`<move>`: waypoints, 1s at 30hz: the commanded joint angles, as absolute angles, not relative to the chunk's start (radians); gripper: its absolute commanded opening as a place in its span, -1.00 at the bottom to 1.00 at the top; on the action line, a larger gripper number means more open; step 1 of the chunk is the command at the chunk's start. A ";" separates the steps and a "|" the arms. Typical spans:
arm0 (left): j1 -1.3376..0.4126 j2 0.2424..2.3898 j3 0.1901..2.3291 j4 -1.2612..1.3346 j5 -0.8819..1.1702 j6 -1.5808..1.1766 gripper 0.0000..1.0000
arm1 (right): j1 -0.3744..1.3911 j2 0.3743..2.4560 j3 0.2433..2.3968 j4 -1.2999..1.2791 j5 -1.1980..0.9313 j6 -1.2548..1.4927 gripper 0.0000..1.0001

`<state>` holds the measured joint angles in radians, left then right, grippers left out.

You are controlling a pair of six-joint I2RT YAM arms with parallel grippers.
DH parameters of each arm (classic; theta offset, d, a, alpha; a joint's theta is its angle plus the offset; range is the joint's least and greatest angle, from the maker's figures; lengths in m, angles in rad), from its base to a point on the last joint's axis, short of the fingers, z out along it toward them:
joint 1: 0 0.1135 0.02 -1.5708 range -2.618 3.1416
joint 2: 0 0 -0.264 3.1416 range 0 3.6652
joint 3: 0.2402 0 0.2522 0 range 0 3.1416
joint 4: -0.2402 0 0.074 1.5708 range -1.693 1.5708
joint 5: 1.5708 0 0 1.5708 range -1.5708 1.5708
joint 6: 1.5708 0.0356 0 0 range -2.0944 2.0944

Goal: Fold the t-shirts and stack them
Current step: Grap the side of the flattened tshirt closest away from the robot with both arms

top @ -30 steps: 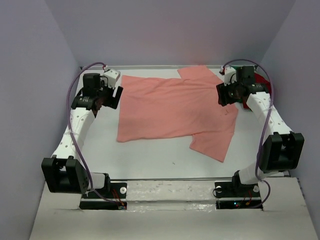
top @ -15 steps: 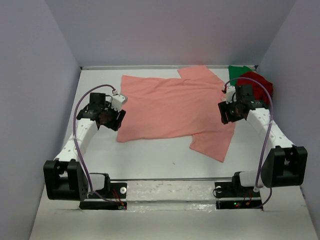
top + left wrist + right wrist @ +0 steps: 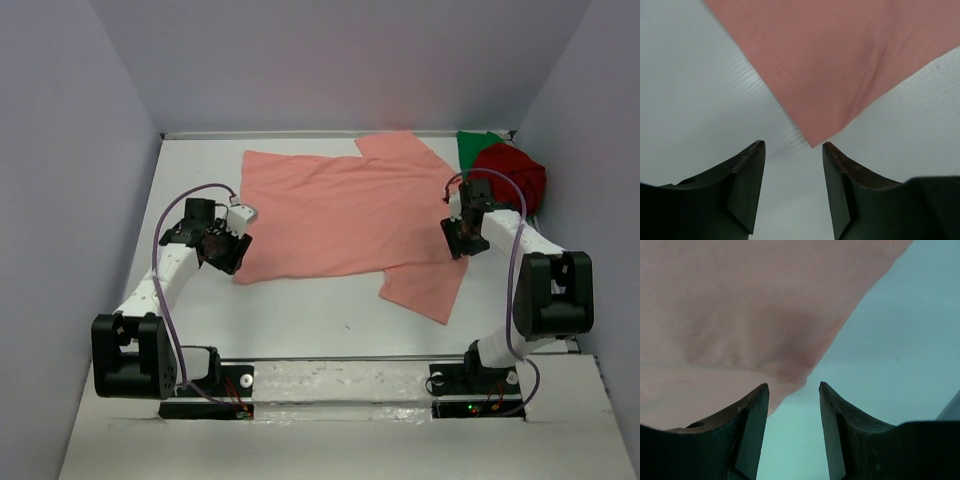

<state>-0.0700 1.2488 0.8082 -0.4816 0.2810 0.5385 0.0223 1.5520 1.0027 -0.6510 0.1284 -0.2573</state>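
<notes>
Pulled back from the far corners over the last second and now set low at the sides of the top view: left fingers (image 3: 222,248) just beside the lower-left corner of the salmon-pink t-shirt (image 3: 350,215), right fingers (image 3: 460,240) at its right edge, above the lower sleeve. Spread flat across the middle of the tabletop (image 3: 300,300), that shirt; bunched in the upper right, the dark red t-shirt (image 3: 512,172), with the green t-shirt (image 3: 475,145) showing behind it. From the left wrist: left fingers (image 3: 752,165) partly apart and gripping nothing, the hemmed corner of the salmon-pink t-shirt (image 3: 840,60) pointing down at the gap between the tips, bare tabletop (image 3: 690,100) around it. From the right wrist: right fingers (image 3: 756,405) likewise partly apart and holding nothing, the salmon-pink t-shirt (image 3: 740,315) filling the upper left, its edge running down behind the left-hand tip, tabletop (image 3: 890,340) on the right.
</notes>
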 commanded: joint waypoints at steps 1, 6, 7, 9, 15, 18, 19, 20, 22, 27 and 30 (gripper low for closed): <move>-0.063 1.226 0.807 -0.453 0.290 0.546 0.18 | 0.008 1.585 1.017 -0.609 0.206 -0.249 0.01; -0.063 1.226 0.807 -0.453 0.287 0.545 0.18 | -0.002 1.617 1.020 -0.607 0.233 -0.252 0.00; -0.063 1.226 0.805 -0.451 0.287 0.545 0.18 | -0.011 1.624 1.020 -0.606 0.232 -0.253 0.00; -0.063 1.221 0.804 -0.451 0.287 0.546 0.18 | -0.011 1.643 1.025 -0.604 0.224 -0.253 0.00; -0.063 1.200 0.798 -0.459 0.281 0.546 0.17 | -0.011 1.712 1.046 -0.617 0.184 -0.249 -0.03; -0.061 1.192 0.793 -0.462 0.278 0.549 0.17 | -0.011 1.720 1.052 -0.638 0.140 -0.258 -0.06; -0.063 1.189 0.795 -0.463 0.279 0.551 0.17 | -0.011 1.721 1.054 -0.646 0.124 -0.261 -0.07; -0.063 1.189 0.795 -0.465 0.279 0.552 0.17 | -0.011 1.724 1.055 -0.652 0.105 -0.262 -0.10; -0.063 1.181 0.796 -0.466 0.279 0.551 0.18 | -0.011 1.726 1.048 -0.663 0.088 -0.268 -0.14; -0.063 1.173 0.805 -0.477 0.282 0.555 0.17 | -0.011 1.738 1.029 -0.666 0.083 -0.275 -1.00; -0.063 1.177 0.827 -0.527 0.299 0.574 -0.06 | -0.011 1.743 1.019 -0.666 0.072 -0.272 -1.00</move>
<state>-0.0700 1.2060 0.8043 -0.4694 0.2806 0.5480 -0.0063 1.7100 1.0336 -0.6575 0.1112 -0.2729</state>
